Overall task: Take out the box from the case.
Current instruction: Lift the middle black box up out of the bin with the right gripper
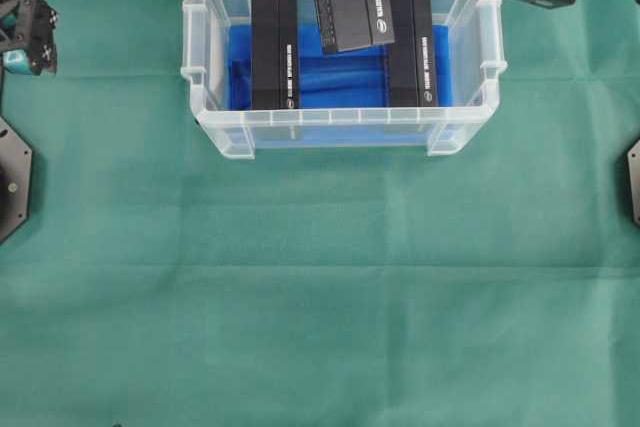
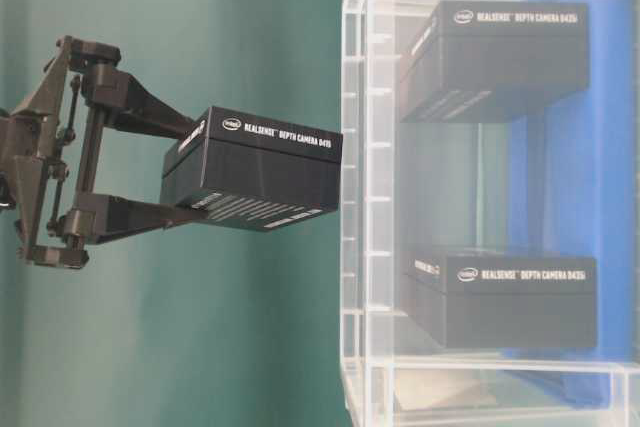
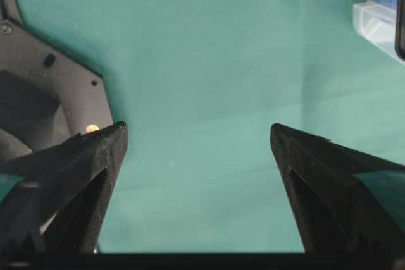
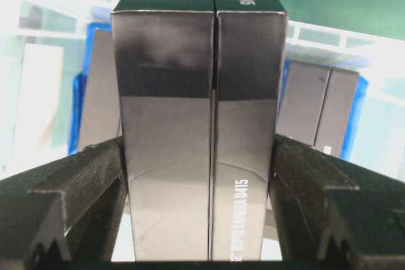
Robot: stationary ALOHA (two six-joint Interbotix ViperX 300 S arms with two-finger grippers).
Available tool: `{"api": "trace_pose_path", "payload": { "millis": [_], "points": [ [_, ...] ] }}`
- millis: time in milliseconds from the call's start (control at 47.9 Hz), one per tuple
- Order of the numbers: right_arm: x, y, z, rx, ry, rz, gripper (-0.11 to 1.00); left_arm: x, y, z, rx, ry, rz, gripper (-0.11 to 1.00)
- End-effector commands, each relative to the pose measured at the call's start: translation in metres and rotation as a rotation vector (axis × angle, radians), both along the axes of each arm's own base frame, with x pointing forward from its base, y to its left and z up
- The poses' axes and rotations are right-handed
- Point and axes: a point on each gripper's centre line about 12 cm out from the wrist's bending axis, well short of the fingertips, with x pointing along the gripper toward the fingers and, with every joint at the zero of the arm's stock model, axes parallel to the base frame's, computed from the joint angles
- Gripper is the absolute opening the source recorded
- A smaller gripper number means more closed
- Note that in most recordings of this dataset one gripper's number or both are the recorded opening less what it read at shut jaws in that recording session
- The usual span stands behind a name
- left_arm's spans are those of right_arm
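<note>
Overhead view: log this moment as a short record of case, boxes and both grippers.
case: clear tub, blue lining, on green cloth
held box: black, lifted above the case, tilted
boxes inside: left box, right box, standing upright
right gripper: jaws clamped on the held box's sides
left gripper: jaws wide open, empty, over bare cloth, away from the case

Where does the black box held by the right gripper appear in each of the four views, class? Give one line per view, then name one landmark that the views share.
Overhead: the held box is at top centre, above the case.
Table-level: left of centre, outside the case wall.
Left wrist: not in it.
Right wrist: fills the centre, between the fingers.
Shared landmark: the clear case.
</note>
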Motion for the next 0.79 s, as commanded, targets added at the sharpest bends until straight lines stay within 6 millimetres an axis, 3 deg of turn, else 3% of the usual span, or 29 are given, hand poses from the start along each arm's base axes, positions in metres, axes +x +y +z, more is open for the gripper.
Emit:
{"api": "trace_pose_path", "payload": {
  "millis": [0,772],
  "points": [
    [-0.013,0.007,0.034,-0.024,-0.078,0.009,0.68,0.0,0.0,0.004,0.008,-0.01,0.002,0.99],
    [-0.009,0.069,0.033,0.021,-0.047,0.039,0.68,-0.01,-0.005,0.003,-0.01,0.006,0.031,0.99]
  ]
}}
